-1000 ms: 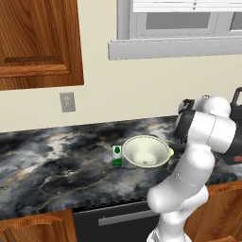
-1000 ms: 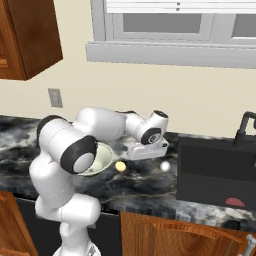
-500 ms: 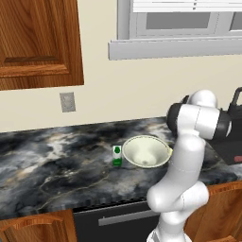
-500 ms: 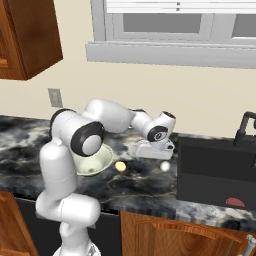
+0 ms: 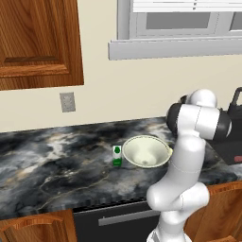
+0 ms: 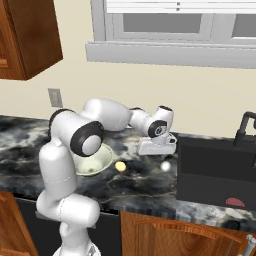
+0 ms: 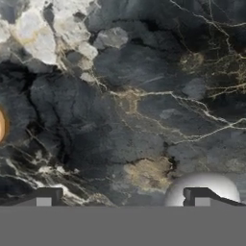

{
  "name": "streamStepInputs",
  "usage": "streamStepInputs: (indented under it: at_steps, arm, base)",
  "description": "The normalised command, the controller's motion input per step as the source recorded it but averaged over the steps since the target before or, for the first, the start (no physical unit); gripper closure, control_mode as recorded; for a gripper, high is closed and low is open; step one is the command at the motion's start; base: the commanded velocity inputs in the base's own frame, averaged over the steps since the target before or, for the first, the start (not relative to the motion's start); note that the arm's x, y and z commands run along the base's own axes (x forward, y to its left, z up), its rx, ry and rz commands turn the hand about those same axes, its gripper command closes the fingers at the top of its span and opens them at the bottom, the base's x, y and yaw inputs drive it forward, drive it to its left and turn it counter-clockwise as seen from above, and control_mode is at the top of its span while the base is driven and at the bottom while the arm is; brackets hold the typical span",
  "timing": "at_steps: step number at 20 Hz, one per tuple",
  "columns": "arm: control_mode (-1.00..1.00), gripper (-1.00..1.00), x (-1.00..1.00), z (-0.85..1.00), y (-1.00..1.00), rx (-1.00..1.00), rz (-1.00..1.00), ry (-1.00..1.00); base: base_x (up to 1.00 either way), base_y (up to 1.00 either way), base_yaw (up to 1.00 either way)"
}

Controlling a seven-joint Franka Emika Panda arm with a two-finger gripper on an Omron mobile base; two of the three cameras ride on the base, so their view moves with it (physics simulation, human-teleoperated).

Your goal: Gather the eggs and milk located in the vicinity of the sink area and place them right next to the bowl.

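The pale bowl (image 5: 146, 151) sits on the dark marble counter with the milk (image 5: 117, 155) upright, touching its left side. In the right base view, a yellowish egg (image 6: 120, 166) lies just right of the bowl (image 6: 96, 161). A white egg (image 6: 165, 166) lies further right, close to the sink. My gripper (image 6: 158, 150) hovers open just above the counter, up and left of the white egg. In the hand view, my gripper (image 7: 122, 201) holds nothing; the white egg (image 7: 202, 182) sits behind the right fingertip (image 7: 202, 198), and the yellowish egg (image 7: 1, 125) peeks in at the left edge.
A black sink (image 6: 215, 170) with a dark faucet (image 6: 244, 129) lies right of the eggs. The counter's front edge (image 6: 150, 202) runs below them. A window sill (image 6: 170, 52) and a wooden wall cabinet (image 5: 38, 42) hang above the counter.
The arm has swung right, carrying the open hand from beside the bowl toward the white egg near the sink. The eggs, bowl and milk have not moved.
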Motion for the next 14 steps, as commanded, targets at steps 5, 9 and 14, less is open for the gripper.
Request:
streamStepInputs:
  at_steps: [5, 9, 14]
  arm:
    - [-1.0, -1.0, -0.04, 0.13, 0.03, -0.2, 0.0, 0.0]
    - [-1.0, -1.0, -0.02, 0.0, -0.19, -0.06, -0.03, 0.0]
    - [-1.0, -1.0, -0.01, 0.0, -0.35, 0.0, -0.13, 0.0]
  base:
    - [0.0, 0.0, 0.0]
    - [0.0, 0.0, 0.0]
    - [0.0, 0.0, 0.0]
